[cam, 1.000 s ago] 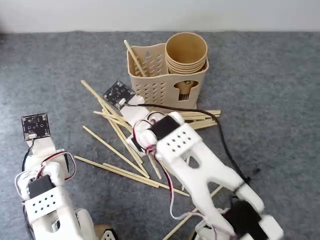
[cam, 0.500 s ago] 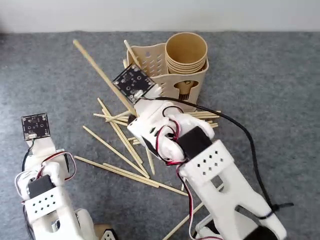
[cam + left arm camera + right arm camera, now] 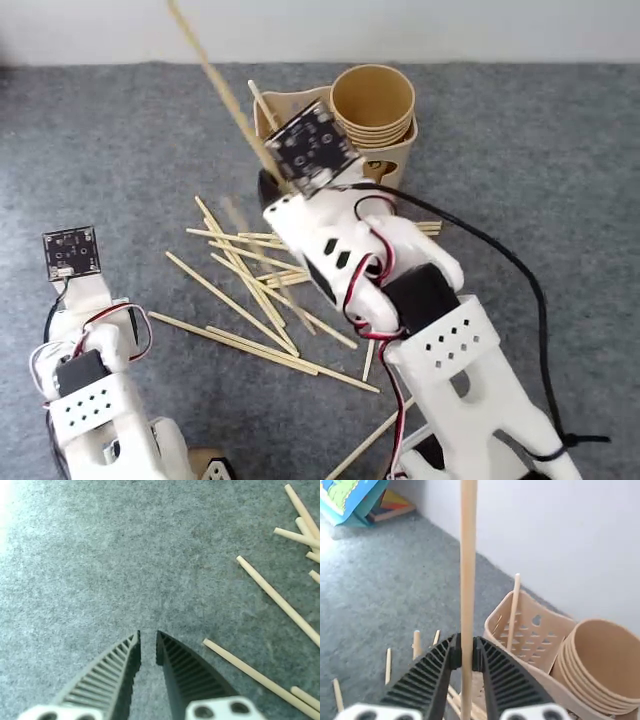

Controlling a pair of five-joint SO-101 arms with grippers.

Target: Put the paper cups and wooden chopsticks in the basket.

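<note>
My right gripper (image 3: 281, 178) (image 3: 466, 652) is shut on a wooden chopstick (image 3: 222, 88) (image 3: 468, 555), held up off the carpet beside the near-left corner of the beige basket (image 3: 392, 172) (image 3: 520, 630). The stick slants up and away past the top edge of the high view. A stack of paper cups (image 3: 372, 100) (image 3: 600, 655) stands in the basket's right half, and one chopstick (image 3: 262, 105) (image 3: 514, 605) leans in its left half. Several loose chopsticks (image 3: 250, 290) (image 3: 280, 602) lie on the carpet. My left gripper (image 3: 148, 636) hangs shut and empty over bare carpet at the lower left.
Grey carpet (image 3: 540, 200) covers the table, with a white wall (image 3: 500, 30) along the back. The left arm (image 3: 85, 390) stands at the lower left. A black cable (image 3: 520, 280) trails from the right arm. Colourful books (image 3: 355, 500) lie far off by the wall.
The right arm has lifted one chopstick out of the pile and carried it up toward the basket, tilting it steeper. The left arm has stayed still.
</note>
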